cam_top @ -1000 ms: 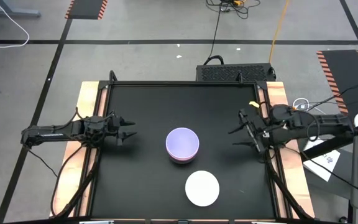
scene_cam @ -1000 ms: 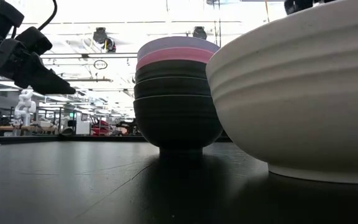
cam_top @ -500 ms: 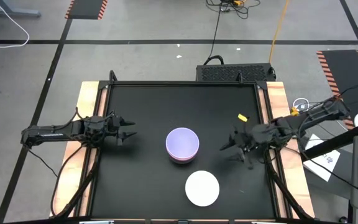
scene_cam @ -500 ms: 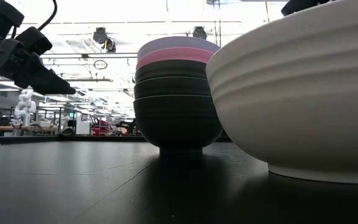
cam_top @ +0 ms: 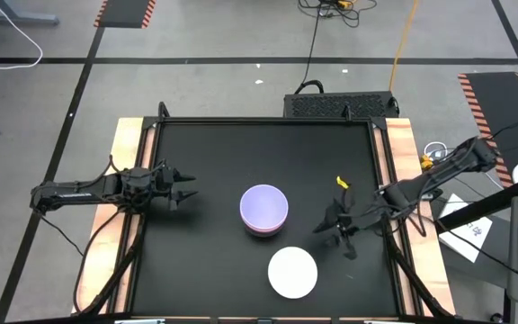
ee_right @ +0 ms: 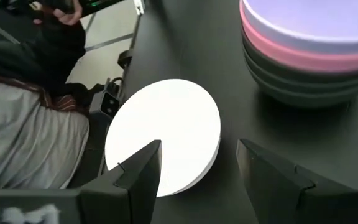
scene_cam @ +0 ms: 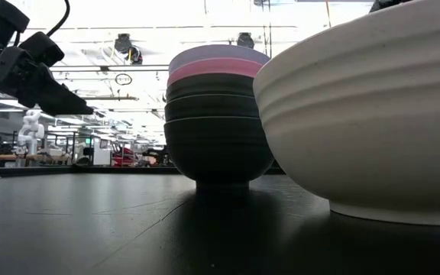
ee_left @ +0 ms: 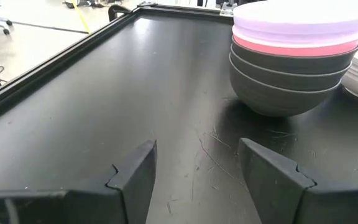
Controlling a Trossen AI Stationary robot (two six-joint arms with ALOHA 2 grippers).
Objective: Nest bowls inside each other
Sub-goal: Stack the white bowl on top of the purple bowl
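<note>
Five nested bowls, round ribbed white bowl apart, both end effectors open, empty

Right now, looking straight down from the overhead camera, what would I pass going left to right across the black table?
Left gripper, open → stack of nested bowls with the lavender one on top → white bowl, nearer the front edge → right gripper, open.

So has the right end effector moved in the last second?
Yes. The right end effector has come in from the table's right edge toward the white bowl, open and empty.
</note>
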